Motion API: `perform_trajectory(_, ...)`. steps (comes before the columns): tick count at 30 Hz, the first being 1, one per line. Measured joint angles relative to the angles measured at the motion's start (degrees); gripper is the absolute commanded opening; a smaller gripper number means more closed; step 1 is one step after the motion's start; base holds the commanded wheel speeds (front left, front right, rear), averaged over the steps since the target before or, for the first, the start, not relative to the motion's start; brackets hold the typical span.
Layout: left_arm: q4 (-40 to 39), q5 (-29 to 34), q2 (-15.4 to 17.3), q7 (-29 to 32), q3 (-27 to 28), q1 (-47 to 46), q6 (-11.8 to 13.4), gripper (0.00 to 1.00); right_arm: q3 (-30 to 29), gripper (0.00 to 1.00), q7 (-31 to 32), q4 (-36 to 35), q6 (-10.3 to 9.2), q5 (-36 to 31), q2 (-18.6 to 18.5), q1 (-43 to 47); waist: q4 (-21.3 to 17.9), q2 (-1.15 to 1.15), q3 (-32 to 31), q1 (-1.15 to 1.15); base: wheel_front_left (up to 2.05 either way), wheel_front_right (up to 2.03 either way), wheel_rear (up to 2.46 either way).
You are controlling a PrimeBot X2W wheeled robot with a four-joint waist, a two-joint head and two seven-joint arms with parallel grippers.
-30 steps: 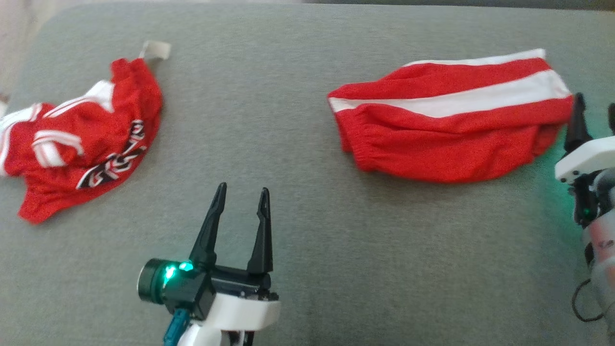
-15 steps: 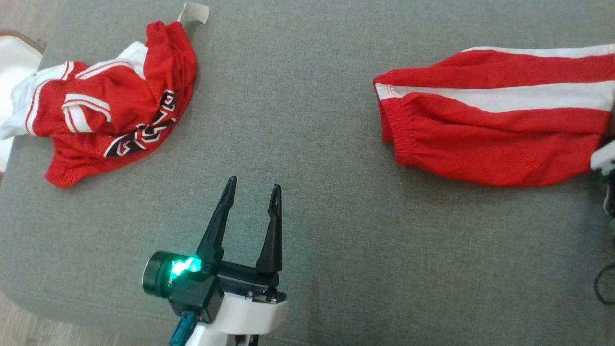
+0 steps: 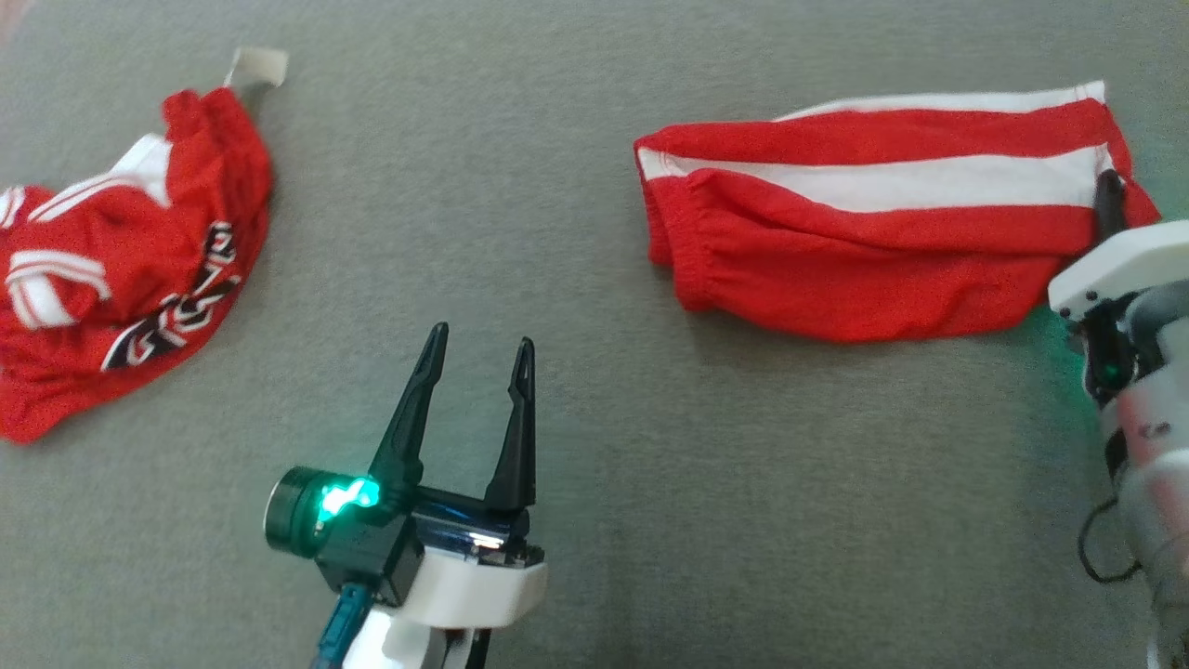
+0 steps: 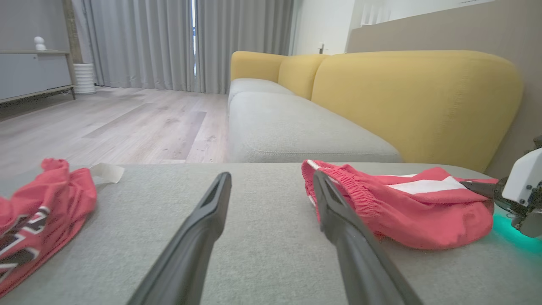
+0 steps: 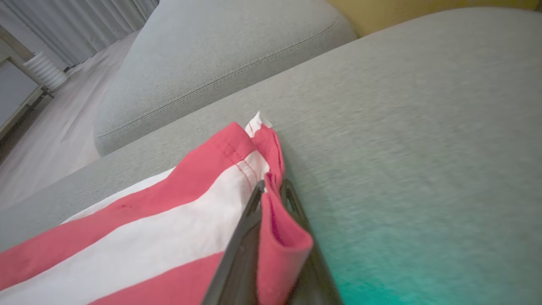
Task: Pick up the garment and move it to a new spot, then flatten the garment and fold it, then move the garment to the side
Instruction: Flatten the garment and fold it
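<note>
My right claw [image 5: 271, 189] pinches the garment [image 3: 864, 251] by its right end, its length running leftward toward my wide-open left claw [image 3: 481, 346].

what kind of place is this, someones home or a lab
Most likely a home living room. A yellow sofa stands behind the work surface, long grey curtains hang down to a pale wood floor, and a low cabinet sits against the far wall.
</note>
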Motion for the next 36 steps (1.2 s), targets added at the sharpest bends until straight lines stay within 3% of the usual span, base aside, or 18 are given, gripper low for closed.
perform_trajectory(6,0.3,0.0,0.0,0.0,0.3,1.1,-0.6,1.00,2.5,0.00,-1.5,-1.6,-0.01,1.2,-3.6,2.1,-3.9,0.00,-2.7,0.00,0.00,0.00,0.00)
perform_trajectory(13,1.1,0.0,0.0,0.0,0.2,1.8,-0.8,1.00,6.3,0.00,-3.2,-6.1,-0.01,2.0,-4.4,2.4,-6.0,0.00,-5.0,-0.01,0.00,0.00,0.00)
perform_trajectory(19,2.2,-0.3,0.0,0.0,0.1,2.4,-1.0,1.00,12.7,0.00,-3.8,-13.6,-0.01,2.0,-1.3,2.4,-5.8,0.00,-7.1,-0.01,0.00,0.00,0.00)
perform_trajectory(25,2.7,-0.9,0.0,0.0,0.0,3.0,-0.9,1.00,22.5,0.00,-4.2,-18.7,-0.01,-2.3,3.5,2.4,-4.4,0.00,-8.6,-0.01,0.00,0.00,0.00)
perform_trajectory(31,2.9,-2.6,0.1,0.0,-1.6,3.6,-0.9,1.00,31.8,0.00,-1.4,-17.4,0.00,-7.3,9.7,5.0,-2.1,0.00,-8.3,-0.01,0.00,0.00,0.00)
perform_trajectory(36,2.9,-3.3,0.1,0.0,-2.3,3.2,-0.4,1.00,34.7,0.00,-1.3,-12.3,-0.01,-8.7,10.8,8.0,0.4,0.00,-7.1,0.00,0.00,0.00,0.00)
